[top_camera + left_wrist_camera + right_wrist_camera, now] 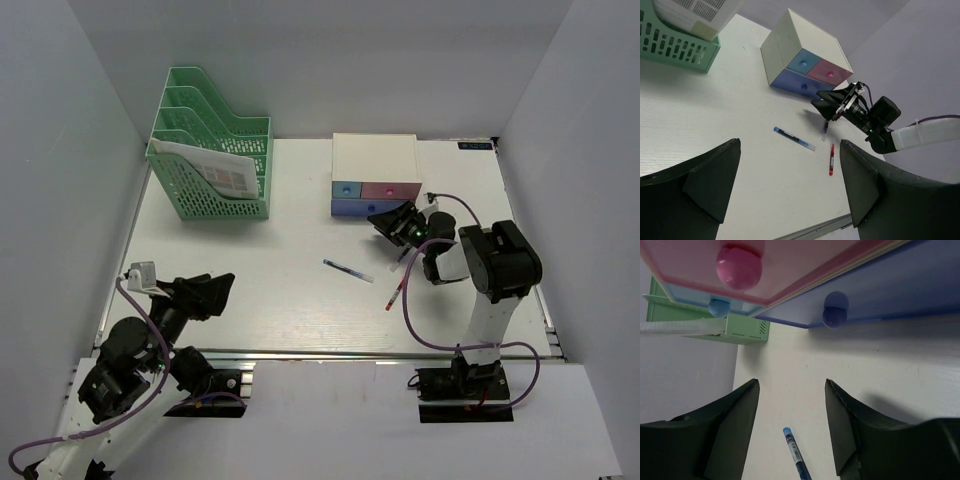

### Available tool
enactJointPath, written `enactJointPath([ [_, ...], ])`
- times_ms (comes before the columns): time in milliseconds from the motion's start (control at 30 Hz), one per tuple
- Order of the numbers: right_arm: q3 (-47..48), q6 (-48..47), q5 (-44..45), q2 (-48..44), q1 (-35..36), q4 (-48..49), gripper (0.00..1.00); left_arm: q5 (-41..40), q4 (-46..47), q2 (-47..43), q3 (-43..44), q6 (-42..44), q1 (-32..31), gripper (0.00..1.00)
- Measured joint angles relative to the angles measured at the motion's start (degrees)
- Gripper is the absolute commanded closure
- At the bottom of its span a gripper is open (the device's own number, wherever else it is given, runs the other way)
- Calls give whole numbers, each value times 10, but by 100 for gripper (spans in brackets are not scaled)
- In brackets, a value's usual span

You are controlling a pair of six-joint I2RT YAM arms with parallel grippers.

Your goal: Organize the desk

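The white desk (280, 310) holds a blue pen (347, 270) near its middle and a red pen (395, 292) to its right. My right gripper (392, 222) hovers open just in front of the drawer box's (375, 160) lower blue drawer (900, 285). In the right wrist view its gripper (791, 385) holds nothing, and the blue pen's tip (796, 455) lies below it. My left gripper (215, 290) stands open above the desk's front left, empty. From the left wrist its gripper (790, 145) frames the blue pen (794, 138) and red pen (831, 159).
A green file rack (210, 150) with papers stands at the back left. A short dark pen (825, 127) lies partly under the right gripper. A metal rail (330, 352) runs along the front edge. Grey walls enclose the desk.
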Motion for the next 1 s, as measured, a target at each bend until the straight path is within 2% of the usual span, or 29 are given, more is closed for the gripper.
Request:
enactJointPath([
  [67,7,5,10,17,8,9,47,3,0,0,0,3,0,10],
  [267,25,18,48,48,26,21,50,17,0,0,0,13,0,10],
  [667,51,32,92,96,35,42,48,28,3,0,0,17,0,10],
  [1000,82,41,98,140,34,63,51,28,5,0,0,18,0,10],
])
